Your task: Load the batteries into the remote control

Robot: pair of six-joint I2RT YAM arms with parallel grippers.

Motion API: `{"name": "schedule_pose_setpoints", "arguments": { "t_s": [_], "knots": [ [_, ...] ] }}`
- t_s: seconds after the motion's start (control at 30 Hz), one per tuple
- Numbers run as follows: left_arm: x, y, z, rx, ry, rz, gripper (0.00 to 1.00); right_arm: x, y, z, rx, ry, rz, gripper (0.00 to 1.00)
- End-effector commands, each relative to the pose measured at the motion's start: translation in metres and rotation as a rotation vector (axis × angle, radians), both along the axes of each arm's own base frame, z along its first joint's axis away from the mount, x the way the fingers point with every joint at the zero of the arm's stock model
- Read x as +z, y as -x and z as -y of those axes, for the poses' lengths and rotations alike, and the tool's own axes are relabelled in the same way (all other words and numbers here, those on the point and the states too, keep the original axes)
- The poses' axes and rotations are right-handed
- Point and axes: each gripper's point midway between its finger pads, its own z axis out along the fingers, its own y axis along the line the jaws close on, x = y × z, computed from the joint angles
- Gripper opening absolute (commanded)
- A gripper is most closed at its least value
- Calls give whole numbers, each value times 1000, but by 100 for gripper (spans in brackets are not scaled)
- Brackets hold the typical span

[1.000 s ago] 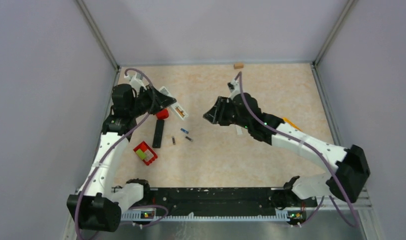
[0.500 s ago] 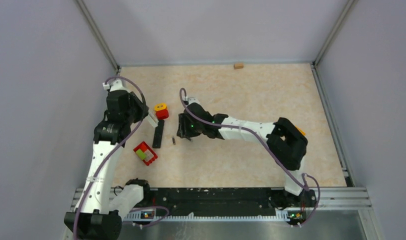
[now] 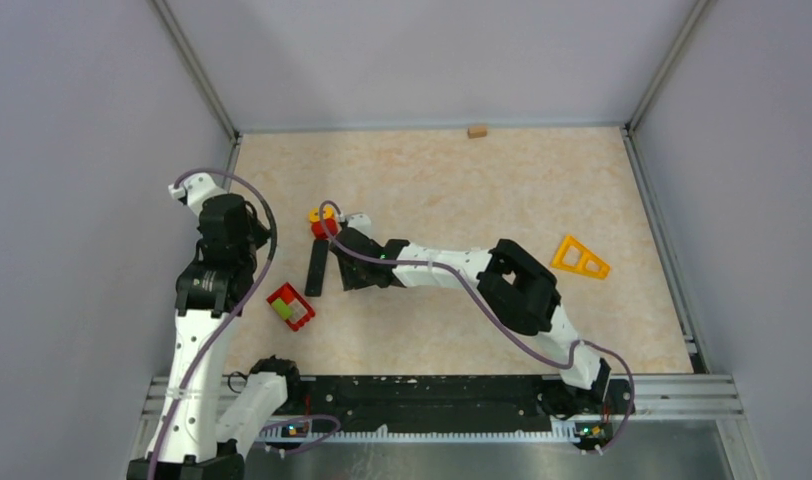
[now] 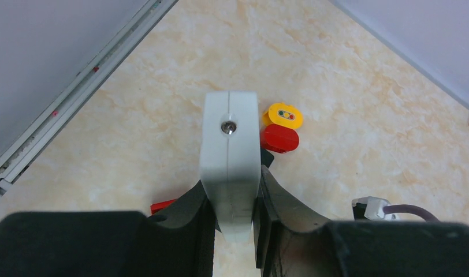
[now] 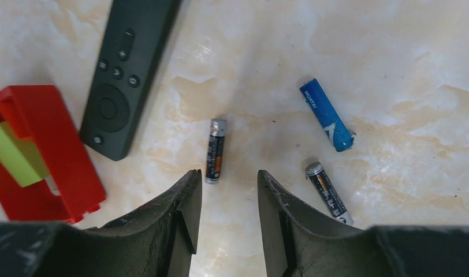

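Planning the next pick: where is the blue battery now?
Right wrist view, upper right: the blue battery lies flat beyond the right gripper, just above a dark battery.

The tabletop is smooth, faintly shiny and marble-patterned. The remote is matt black plastic. The batteries have glossy wrappers and bare metal caps. The white bar is matt plastic with a metal screw; the red box is shiny plastic.

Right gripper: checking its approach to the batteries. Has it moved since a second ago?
Yes. The right gripper swung left and nearer the bases, ending close beside the black remote, jaws open.
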Motion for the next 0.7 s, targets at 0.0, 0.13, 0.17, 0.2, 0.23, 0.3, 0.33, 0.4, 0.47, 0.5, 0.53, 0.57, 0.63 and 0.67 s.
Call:
{"name": "schedule_pose_setpoints", "arguments": {
  "t_s": [0.0,0.13,0.17,0.2,0.23,0.3,0.33,0.4,0.47,0.5,0.53,0.57,0.63,0.67],
  "knots": [
    [14,0,-6,34,-3,60,0,1,-3,-12,26,12,34,41],
    [12,-3,-1,6,11,65,0,-8,1,-13,30,51,45,41],
    [12,-3,0,4,14,66,0,-11,1,-13,29,58,45,41],
    [12,-3,0,3,15,67,0,-14,1,-13,28,67,48,41],
    [12,-4,1,2,15,67,0,-17,2,-13,29,76,50,41],
    [14,-3,0,3,15,70,0,-23,0,-11,20,106,55,41],
    [14,-3,0,2,13,71,0,-27,-1,-9,14,127,59,40],
    [15,-3,0,2,10,71,0,-32,-3,-5,6,170,75,37],
    [14,-3,0,1,9,69,0,-36,-5,-1,5,212,102,33],
    [14,-3,0,1,9,68,0,-37,-5,0,8,220,106,30],
    [14,-3,0,0,10,68,0,-40,-5,1,11,228,107,28],
    [14,-4,1,-4,13,69,0,-41,-5,0,19,230,107,23],
    [14,-4,1,-6,14,70,0,-41,-4,-3,38,226,110,14],
    [14,-4,2,-8,13,69,0,-40,-5,-3,44,225,113,8]
  ]
}}
